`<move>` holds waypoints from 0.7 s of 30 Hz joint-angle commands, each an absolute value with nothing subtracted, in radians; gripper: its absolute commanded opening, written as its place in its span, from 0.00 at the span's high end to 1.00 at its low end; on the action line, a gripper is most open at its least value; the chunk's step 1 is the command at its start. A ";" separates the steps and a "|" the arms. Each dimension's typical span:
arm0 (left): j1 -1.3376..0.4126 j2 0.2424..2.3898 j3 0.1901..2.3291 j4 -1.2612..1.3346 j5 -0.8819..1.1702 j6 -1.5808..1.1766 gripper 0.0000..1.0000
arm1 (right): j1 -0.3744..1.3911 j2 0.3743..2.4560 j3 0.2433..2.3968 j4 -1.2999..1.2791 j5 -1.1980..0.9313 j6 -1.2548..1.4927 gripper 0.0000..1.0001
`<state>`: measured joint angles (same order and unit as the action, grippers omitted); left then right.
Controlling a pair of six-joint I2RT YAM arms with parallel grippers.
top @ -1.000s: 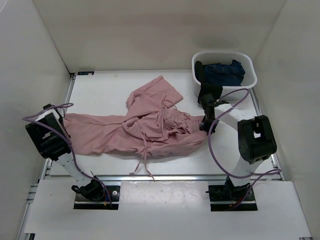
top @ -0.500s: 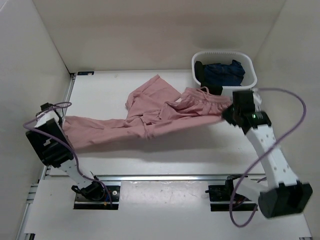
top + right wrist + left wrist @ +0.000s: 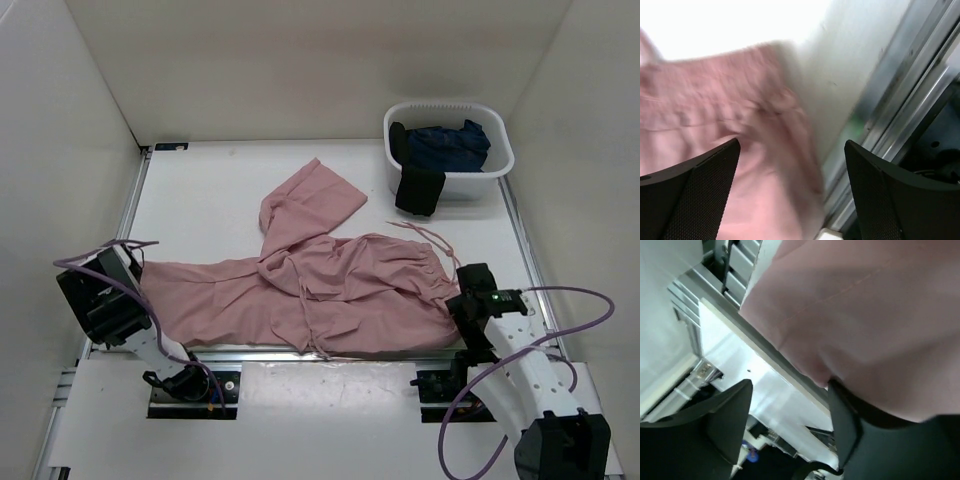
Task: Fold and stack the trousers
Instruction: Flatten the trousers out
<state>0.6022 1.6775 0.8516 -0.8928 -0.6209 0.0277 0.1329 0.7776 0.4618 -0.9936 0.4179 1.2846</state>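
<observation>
White surface [image 3: 200,190]: you've got trousers [image 3: 330,290] spread across the lower middle. Left tool [image 3: 789,400] is apart, cloth draped on one finger. Right tool [image 3: 790,155] is wide apart over the waistband.

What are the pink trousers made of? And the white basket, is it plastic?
The trousers look like thin, soft cloth with a dull, matte finish: they lie limp on the table in many wrinkles and folds. The basket is probably hard white plastic: its rim keeps a stiff, even, rounded shape and its wall looks smooth. That is only a guess from how it looks.
</observation>
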 commanded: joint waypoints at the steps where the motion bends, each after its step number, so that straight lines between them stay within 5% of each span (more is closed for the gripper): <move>1: 0.592 1.638 0.932 -0.900 -0.522 0.000 0.23 | 0.129 0.784 0.595 -1.057 0.567 1.287 0.10; 10: 0.292 1.702 1.585 -1.126 -0.278 0.000 0.00 | 0.213 1.067 1.024 -0.918 0.549 0.948 0.13; 17: 0.016 2.131 2.211 -1.261 -0.169 0.000 0.00 | 0.251 1.428 1.219 -0.730 0.257 0.943 0.10; 21: -0.142 2.287 2.338 -1.192 -0.132 0.000 0.00 | 0.297 1.639 1.327 -0.715 0.245 0.933 0.09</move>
